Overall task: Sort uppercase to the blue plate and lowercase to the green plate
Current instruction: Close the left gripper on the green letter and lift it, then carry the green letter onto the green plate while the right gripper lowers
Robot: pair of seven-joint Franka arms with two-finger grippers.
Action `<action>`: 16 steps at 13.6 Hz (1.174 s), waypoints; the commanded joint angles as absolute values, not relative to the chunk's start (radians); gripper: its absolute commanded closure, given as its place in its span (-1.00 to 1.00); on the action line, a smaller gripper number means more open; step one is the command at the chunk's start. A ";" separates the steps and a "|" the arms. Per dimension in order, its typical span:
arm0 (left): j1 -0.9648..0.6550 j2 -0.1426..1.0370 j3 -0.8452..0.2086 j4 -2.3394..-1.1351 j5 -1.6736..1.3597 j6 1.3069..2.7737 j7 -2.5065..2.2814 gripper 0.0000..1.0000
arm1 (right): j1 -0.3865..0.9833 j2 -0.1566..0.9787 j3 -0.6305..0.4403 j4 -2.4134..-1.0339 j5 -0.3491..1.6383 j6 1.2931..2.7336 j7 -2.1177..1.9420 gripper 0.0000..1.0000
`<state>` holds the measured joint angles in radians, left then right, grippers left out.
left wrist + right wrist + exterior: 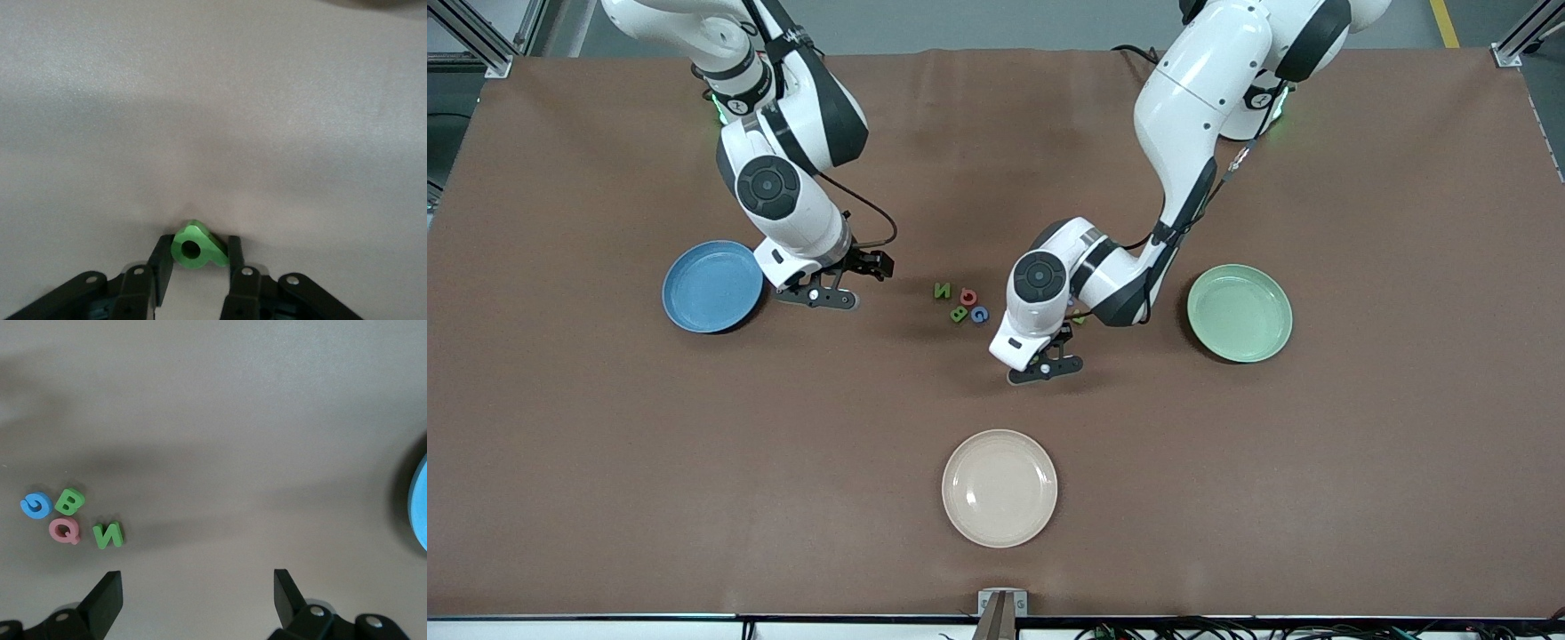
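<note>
Foam letters were the goods under sorting: light, soft and slightly springy, judged unlikely to break but easy to flick aside or squash. The flat side edges offered the best hold, with gentle pressure and the letter kept flat on the desk [605, 444].

The left claw [197, 261] was low at the desk, nearer the front camera than the capitals. Its fingers [160, 257] were drawn narrow, with a small green letter [195, 245] between them, seemingly touched on both sides. That letter had one round hole and looked like a lowercase b. It lay on the desk, well apart from the green plate [1240, 313] at the left arm's end.

The right claw [197, 600] stood wide and empty, waiting just beside the blue plate [711, 286] at the right arm's end.

The capitals, N [942, 290], Q [967, 297], B [959, 313] and G [979, 314], lay clustered between the two claws, none yet on a plate.

Only the left wrist view showed the pinched letter; in the front view the claw hid it. The right wrist view made the capitals most readable. Only the front view showed both plates, the cream plate [1000, 487] and a green scrap [1079, 318] beside the left arm, the rest hidden.
</note>
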<state>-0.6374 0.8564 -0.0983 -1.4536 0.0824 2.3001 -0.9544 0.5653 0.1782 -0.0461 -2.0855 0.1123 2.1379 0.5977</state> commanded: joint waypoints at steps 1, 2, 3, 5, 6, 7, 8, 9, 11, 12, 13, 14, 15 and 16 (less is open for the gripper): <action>-0.630 0.831 -0.097 -1.480 0.101 2.293 -0.977 0.71 | 0.577 0.149 -0.054 -2.111 0.112 2.145 0.614 -1.00; -0.629 0.819 -0.097 -1.482 0.100 2.283 -0.976 0.75 | 0.577 0.149 -0.054 -2.111 0.112 2.145 0.614 -1.00; -0.627 0.807 -0.097 -1.482 0.100 2.258 -0.974 0.77 | 0.577 0.149 -0.054 -2.109 0.112 2.146 0.614 -1.00; -0.626 0.758 -0.097 -1.488 0.100 2.173 -0.963 0.81 | 0.578 0.149 -0.054 -2.109 0.112 2.148 0.614 -1.00; -0.608 0.729 -0.100 -1.500 0.103 2.140 -0.960 0.83 | 0.578 0.150 -0.054 -2.111 0.112 2.151 0.614 -1.00; -0.591 0.695 -0.103 -1.532 0.098 2.131 -0.951 0.84 | 0.578 0.152 -0.054 -2.111 0.112 2.157 0.614 -1.00; -0.581 0.655 -0.106 -1.575 0.095 2.131 -0.927 0.84 | 0.578 0.155 -0.054 -2.111 0.112 2.160 0.614 -1.00; -0.566 0.606 -0.107 -1.633 0.095 2.131 -0.892 0.84 | 0.586 0.156 -0.054 -2.111 0.113 2.163 0.615 -1.00; -0.522 0.487 -0.109 -1.769 0.094 2.132 -0.810 0.84 | 0.589 0.164 -0.054 -2.114 0.113 2.186 0.615 -1.00; -0.491 0.429 -0.109 -1.839 0.094 2.132 -0.757 0.84 | 0.594 0.166 -0.054 -2.126 0.114 2.204 0.623 -1.00; -0.462 0.376 -0.110 -1.903 0.094 2.132 -0.694 0.84 | 0.601 0.169 -0.052 -2.140 0.114 2.235 0.646 -1.00; -0.437 0.342 -0.117 -1.951 0.092 2.137 -0.652 0.84 | 0.613 0.172 -0.052 -2.152 0.114 2.264 0.655 -1.00; -0.407 0.309 -0.120 -2.006 0.094 2.146 -0.619 0.84 | 0.623 0.182 -0.052 -2.158 0.114 2.288 0.669 -1.00; -0.388 0.279 -0.120 -2.052 0.094 2.164 -0.585 0.84 | 0.632 0.193 -0.052 -2.158 0.114 2.304 0.679 -1.00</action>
